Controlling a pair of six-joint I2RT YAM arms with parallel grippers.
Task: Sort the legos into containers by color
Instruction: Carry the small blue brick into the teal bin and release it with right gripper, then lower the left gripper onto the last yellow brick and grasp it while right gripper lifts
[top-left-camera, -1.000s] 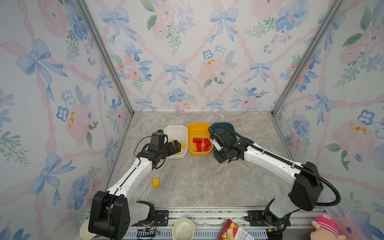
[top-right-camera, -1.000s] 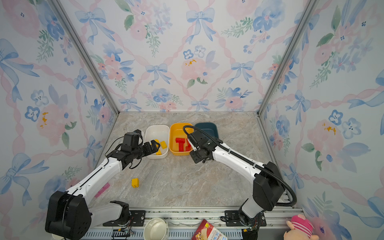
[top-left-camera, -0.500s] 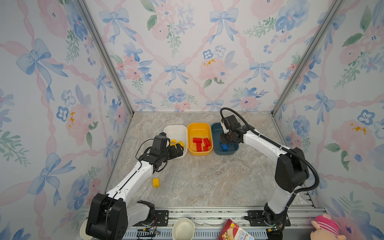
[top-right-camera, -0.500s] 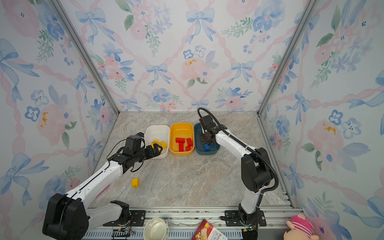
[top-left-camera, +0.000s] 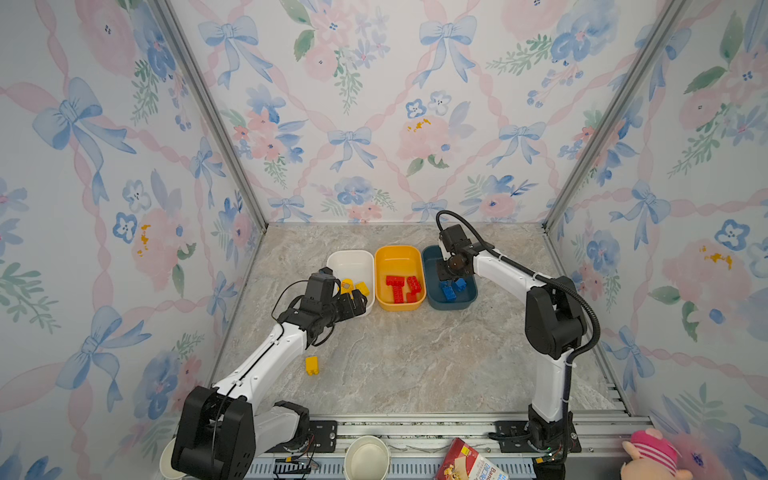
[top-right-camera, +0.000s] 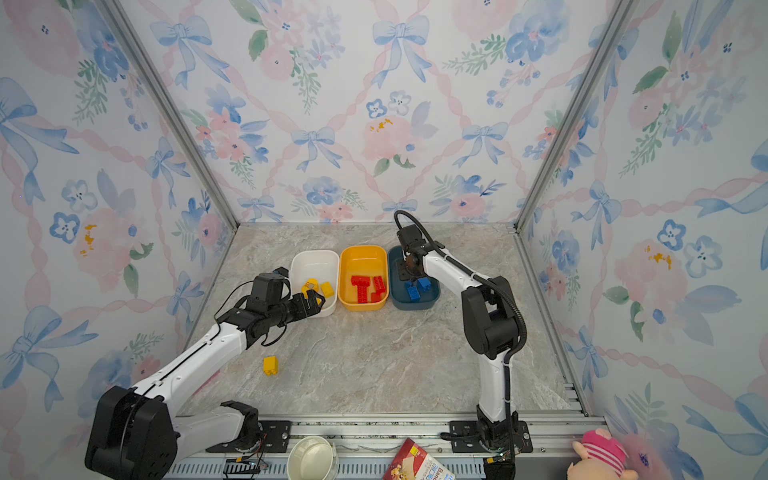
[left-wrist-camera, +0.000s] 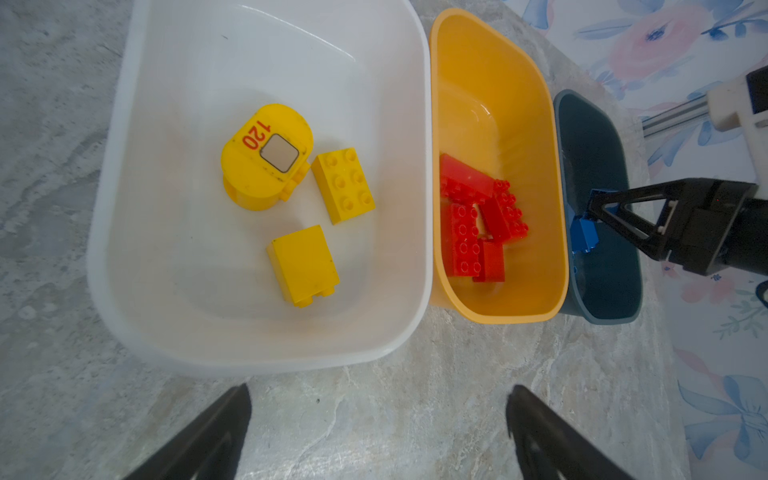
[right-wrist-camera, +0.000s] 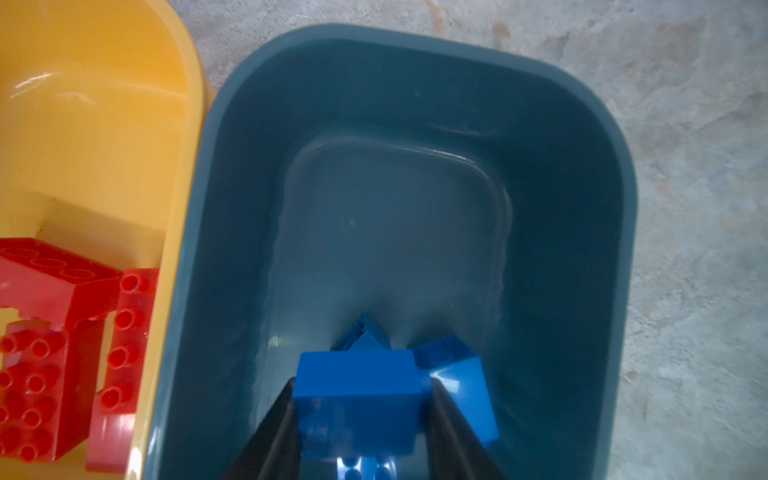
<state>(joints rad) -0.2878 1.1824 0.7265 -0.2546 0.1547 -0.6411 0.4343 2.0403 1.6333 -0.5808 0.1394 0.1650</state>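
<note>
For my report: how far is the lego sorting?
Done: three yellow legos in the white tub, red legos in the yellow-orange tub, blue legos in the teal tub. In hand: right fingers grip a blue brick over it. Remaining: one yellow brick on the table; left fingers open, empty.

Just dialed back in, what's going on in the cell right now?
The right gripper is shut on a blue brick, holding it over the other blue bricks in the teal tub. The left gripper hangs open and empty just in front of the white tub, which holds three yellow pieces. Red bricks sit in the yellow-orange tub. One yellow brick lies loose on the table, unsorted.
</note>
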